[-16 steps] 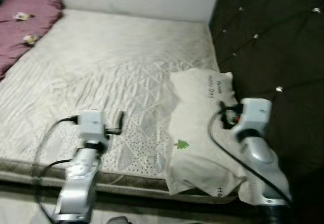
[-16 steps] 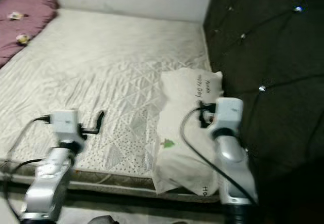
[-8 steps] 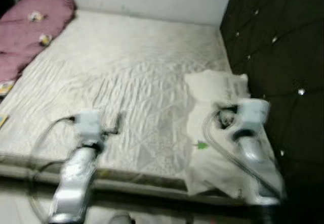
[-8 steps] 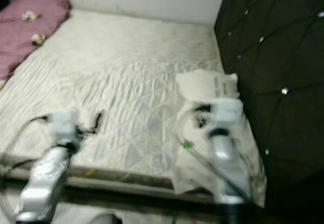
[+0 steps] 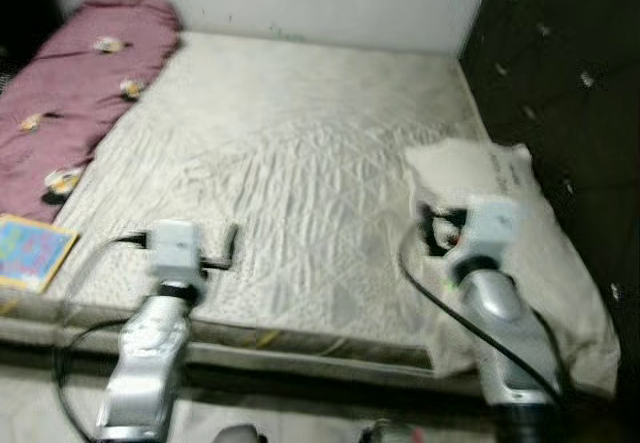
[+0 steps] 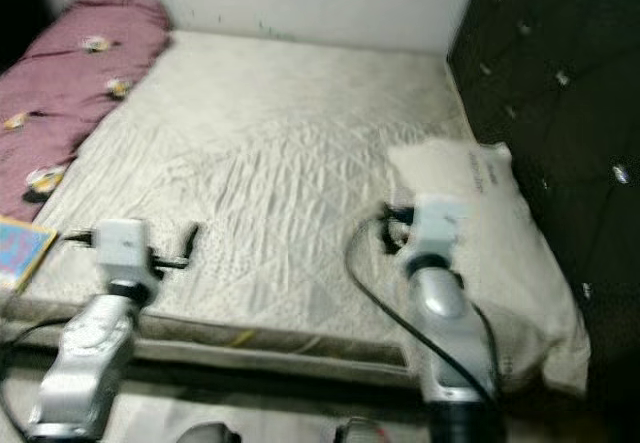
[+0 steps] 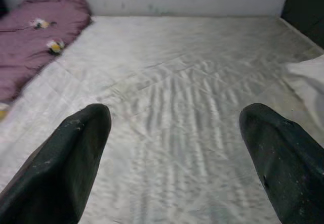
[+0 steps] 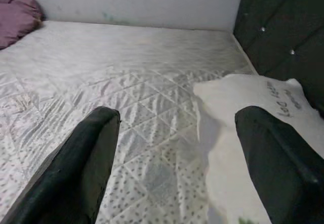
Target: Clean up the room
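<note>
A white pillow (image 5: 565,273) with printed lettering lies along the right side of the bed, against the dark headboard. A maroon blanket (image 5: 80,93) with small printed patches is bunched along the left side of the mattress (image 5: 300,163). A colourful book (image 5: 30,253) rests on the bed's near left corner. My left gripper (image 7: 174,115) hovers open over the near part of the mattress, holding nothing. My right gripper (image 8: 178,115) is open too, well above the edge of the pillow (image 8: 243,102).
The tufted dark headboard (image 5: 570,83) stands on the right and a pale wall (image 5: 300,3) runs behind the bed. The bed's near edge (image 5: 300,343) lies just in front of me. The head views are slightly blurred.
The whole picture has shifted right, so the camera has turned left. More of the maroon blanket and the book have come into view. Both arms keep their pose.
</note>
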Robot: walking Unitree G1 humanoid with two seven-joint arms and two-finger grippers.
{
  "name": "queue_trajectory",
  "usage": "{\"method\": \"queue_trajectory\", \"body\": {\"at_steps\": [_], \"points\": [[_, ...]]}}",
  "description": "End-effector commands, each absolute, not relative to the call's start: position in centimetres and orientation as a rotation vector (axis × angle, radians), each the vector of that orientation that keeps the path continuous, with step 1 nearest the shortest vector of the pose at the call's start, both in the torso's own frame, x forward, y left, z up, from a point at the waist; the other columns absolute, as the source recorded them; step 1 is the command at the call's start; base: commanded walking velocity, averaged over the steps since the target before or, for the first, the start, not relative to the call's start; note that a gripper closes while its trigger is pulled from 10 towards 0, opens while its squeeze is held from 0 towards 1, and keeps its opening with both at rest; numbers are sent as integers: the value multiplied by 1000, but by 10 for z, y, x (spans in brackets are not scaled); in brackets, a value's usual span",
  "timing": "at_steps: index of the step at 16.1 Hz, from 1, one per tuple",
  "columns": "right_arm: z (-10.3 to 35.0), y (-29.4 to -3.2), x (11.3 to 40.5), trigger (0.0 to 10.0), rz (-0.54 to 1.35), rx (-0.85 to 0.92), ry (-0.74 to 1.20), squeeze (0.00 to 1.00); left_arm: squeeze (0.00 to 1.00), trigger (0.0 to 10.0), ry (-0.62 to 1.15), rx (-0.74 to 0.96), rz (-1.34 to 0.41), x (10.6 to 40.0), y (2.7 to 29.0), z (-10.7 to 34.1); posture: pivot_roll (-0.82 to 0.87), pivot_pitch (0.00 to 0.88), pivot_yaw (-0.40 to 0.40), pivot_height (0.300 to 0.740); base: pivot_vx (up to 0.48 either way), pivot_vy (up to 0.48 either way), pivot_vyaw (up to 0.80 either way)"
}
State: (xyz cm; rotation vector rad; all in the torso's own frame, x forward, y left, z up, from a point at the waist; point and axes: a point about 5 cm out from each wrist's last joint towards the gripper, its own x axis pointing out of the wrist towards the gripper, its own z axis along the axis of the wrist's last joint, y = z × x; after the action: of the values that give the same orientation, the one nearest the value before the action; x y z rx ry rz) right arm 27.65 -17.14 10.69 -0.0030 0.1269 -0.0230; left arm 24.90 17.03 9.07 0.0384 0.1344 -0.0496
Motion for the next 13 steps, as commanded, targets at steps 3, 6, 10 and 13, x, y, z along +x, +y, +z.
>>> {"method": "queue_trajectory", "body": {"at_steps": [3, 6, 10, 13], "points": [[108, -182, 276, 10000, -54, -16, 127, 0, 0, 10000, 127, 24, -85, 251, 160, 93, -3, 0, -5, 740, 0, 480, -135], [107, -181, 276, 10000, -52, -21, 135, 0, 0, 10000, 125, 23, -85, 251, 160, 93, -4, 0, -6, 740, 0, 480, -381], [107, -182, 276, 10000, -53, -23, 136, 0, 0, 10000, 126, 22, -89, 252, 159, 93, -4, 0, -6, 740, 0, 480, -559], [107, -181, 277, 10000, -53, -22, 134, 0, 0, 10000, 125, 23, -89, 253, 159, 93, -4, 0, -7, 740, 0, 480, -392]]}}
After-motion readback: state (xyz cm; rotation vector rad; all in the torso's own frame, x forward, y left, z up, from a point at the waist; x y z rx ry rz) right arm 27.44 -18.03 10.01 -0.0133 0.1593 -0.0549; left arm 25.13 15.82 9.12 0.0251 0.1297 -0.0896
